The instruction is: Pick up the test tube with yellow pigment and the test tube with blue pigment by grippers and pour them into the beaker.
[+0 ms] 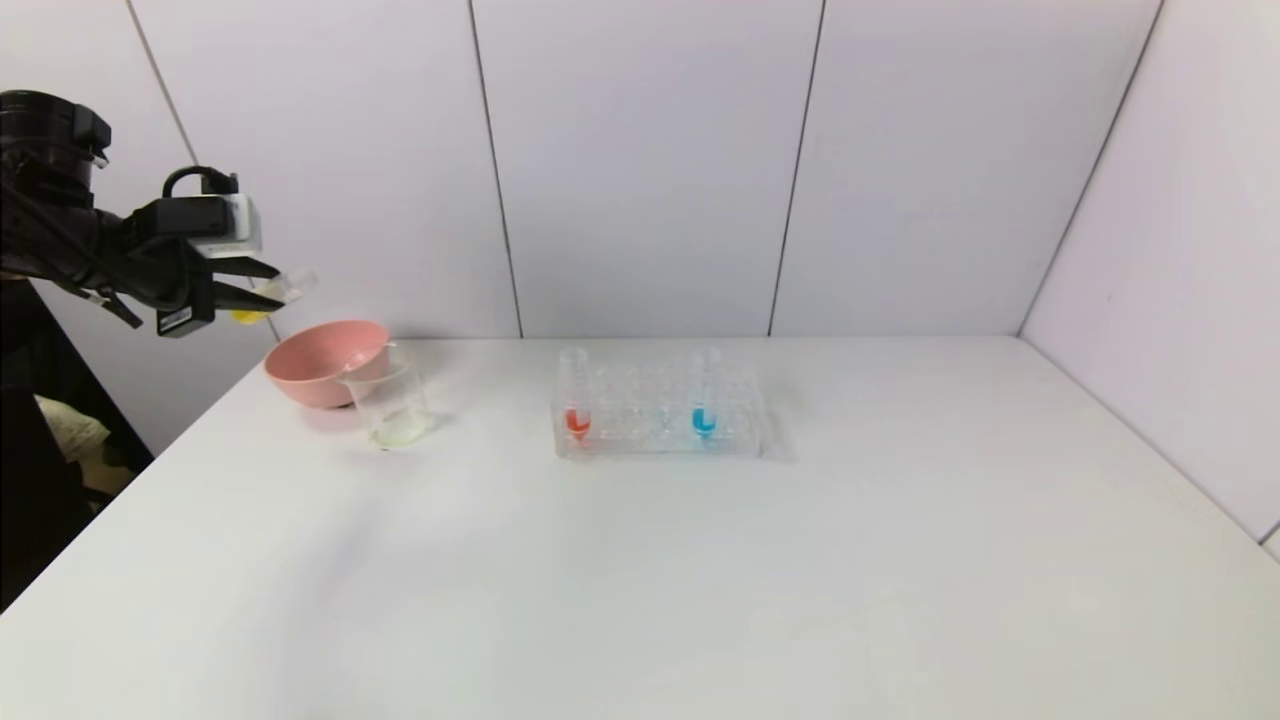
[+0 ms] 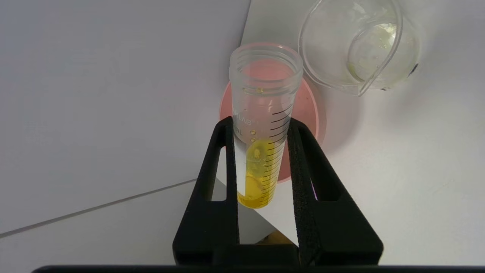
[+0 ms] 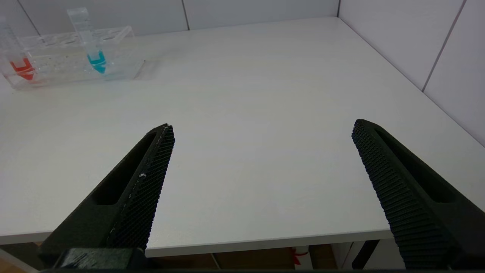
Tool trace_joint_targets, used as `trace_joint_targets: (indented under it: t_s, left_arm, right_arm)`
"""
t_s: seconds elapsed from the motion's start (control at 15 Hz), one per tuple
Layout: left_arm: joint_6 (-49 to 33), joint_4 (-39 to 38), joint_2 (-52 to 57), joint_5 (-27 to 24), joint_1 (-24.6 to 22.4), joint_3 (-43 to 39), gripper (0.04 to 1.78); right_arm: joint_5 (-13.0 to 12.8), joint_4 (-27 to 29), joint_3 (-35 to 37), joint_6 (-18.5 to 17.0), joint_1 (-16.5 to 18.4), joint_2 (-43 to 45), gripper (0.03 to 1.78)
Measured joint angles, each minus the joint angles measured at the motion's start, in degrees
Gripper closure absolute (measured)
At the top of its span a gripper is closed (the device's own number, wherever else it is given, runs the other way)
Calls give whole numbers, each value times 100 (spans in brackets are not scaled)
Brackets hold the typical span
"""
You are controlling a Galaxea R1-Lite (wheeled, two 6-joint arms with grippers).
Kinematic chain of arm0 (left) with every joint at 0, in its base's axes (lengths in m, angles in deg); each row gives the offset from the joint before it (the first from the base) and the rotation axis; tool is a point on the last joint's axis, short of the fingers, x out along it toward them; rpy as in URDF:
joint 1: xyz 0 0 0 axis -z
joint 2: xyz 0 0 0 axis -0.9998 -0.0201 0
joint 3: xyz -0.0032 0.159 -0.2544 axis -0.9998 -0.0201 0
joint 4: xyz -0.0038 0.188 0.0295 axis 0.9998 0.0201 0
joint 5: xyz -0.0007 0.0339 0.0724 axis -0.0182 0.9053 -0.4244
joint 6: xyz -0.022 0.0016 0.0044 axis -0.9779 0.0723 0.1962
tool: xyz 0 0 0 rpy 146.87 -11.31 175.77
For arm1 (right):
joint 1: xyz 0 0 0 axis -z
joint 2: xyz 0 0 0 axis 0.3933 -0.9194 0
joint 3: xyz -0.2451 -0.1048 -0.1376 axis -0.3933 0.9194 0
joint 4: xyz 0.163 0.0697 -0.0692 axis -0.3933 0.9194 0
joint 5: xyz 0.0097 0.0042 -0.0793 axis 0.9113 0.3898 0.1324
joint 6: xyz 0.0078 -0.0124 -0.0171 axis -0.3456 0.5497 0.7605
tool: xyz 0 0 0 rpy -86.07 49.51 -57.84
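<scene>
Left end effector (image 1: 268, 290) sits in the upper left of the head view, raised above the tabletop (image 1: 640, 560), clenched on the test tube with yellow pigment (image 1: 270, 295). In the left wrist view the two black fingers (image 2: 227, 159) press the tube (image 2: 263, 151) from both sides; tube is tilted, open threaded mouth tipped toward the wrist camera, yellow liquid pooled at the rounded end between the fingers. Its mouth hangs over the pink bowl (image 2: 308, 110) — not over the beaker (image 2: 360, 45), which lies beside the bowl.

Head view: beaker (image 1: 390, 400) stands upright on the tabletop at left of centre, just in front of the pink bowl (image 1: 320, 360), overlapping it in the picture; touching or not, cannot tell. A thin pale yellowish film shows at the beaker's bottom.

Clear tube rack (image 1: 660, 410) sits mid-frame, well apart from the beaker. The test tube with blue pigment (image 1: 705, 395) stands upright in its right part; a red-liquid tube (image 1: 575, 395) stands upright at its left end.

Right end effector (image 3: 261, 151) — seen only in the right wrist view, fingers spread wide, grasping nothing, hovering over the near edge of the tabletop (image 3: 265, 94), with the rack (image 3: 72, 57) in the upper left of that frame.
</scene>
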Motion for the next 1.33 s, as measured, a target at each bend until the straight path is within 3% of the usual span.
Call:
trace_joint_targets:
  t_s: [0.27,0.8,1.33]
  left_arm:
    - [315,405,-26,215,17,63,140]
    - [468,413,-100,356,55,113,140]
    - [573,452,-141,913,262,116,140]
  right_arm:
    - [0,0,0,-2,0,0,10]
    - [0,0,0,0,0,0,10]
    - [0,0,0,-2,0,0,10]
